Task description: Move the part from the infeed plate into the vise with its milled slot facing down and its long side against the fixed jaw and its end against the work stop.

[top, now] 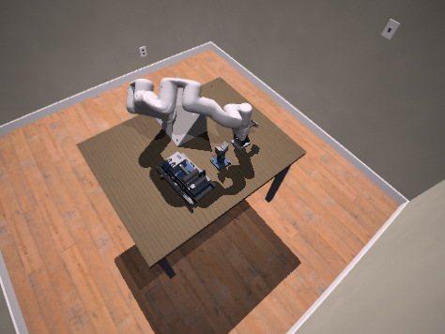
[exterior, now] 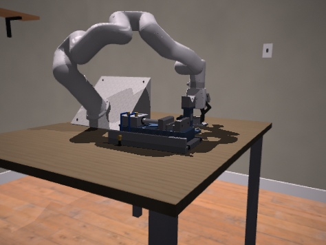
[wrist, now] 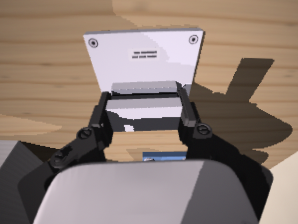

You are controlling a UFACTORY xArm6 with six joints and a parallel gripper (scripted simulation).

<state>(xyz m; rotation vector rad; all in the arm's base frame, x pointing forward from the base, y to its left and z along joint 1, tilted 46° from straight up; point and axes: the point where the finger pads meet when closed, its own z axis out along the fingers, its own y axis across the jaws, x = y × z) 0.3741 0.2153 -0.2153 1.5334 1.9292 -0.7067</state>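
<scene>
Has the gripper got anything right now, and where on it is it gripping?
Yes: the gripper is shut on the part, one finger on each of its two opposite ends, over the infeed plate.

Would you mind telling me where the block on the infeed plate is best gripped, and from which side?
Across its two short ends, coming straight down from above. The part lies flat on the infeed plate, both ends free, leaving room for a finger on each. The gripper is shut on it exactly so.
</scene>
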